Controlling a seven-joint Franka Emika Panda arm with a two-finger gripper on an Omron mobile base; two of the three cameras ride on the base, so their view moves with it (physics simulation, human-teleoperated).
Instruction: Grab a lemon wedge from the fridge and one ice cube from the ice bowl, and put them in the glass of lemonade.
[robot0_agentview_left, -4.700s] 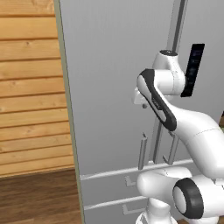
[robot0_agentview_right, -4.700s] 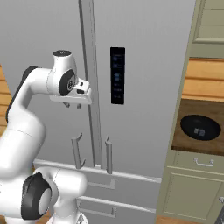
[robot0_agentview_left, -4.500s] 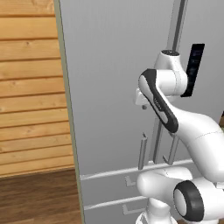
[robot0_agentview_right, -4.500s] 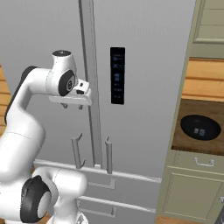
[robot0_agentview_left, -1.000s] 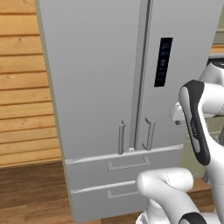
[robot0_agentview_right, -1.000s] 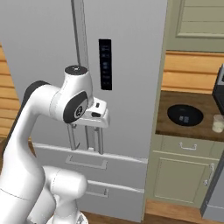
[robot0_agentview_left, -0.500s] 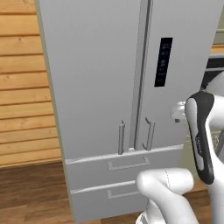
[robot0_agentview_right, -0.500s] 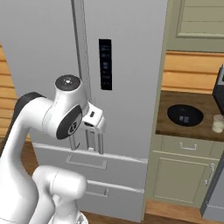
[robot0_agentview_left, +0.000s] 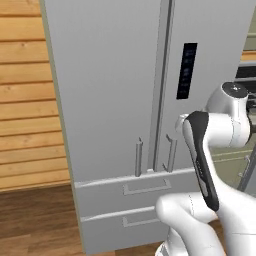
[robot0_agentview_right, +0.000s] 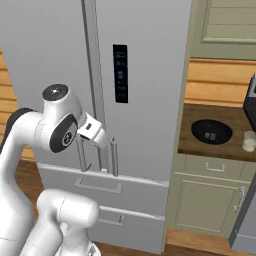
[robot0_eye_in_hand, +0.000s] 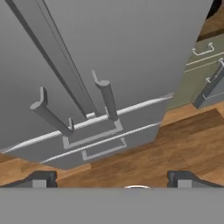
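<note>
Currently facing fridge (robot0_agentview_left: 115, 90), both upper doors shut, two lower drawers shut. Black panel (robot0_agentview_right: 120, 73) on right-hand door. Two bar handles (robot0_eye_in_hand: 107, 99) side by side at the door seam, just above the top drawer. Gripper (robot0_eye_in_hand: 109, 178) empty, jaws spread wide, fingertips (robot0_eye_in_hand: 41, 178) well apart at the bottom of the hand view, pointed down toward handles and drawers; not touching either handle. Arm bent in front of the fridge's lower half. Ice bowl (robot0_agentview_right: 211, 131) on brown counter (robot0_agentview_right: 190, 145) right of the fridge, above beige cabinet (robot0_agentview_right: 207, 200). Glass of lemonade (robot0_agentview_right: 249, 140) just beside the bowl, on its right. Contents of bowl too small to tell. Wood floor (robot0_eye_in_hand: 153, 153) below.
</note>
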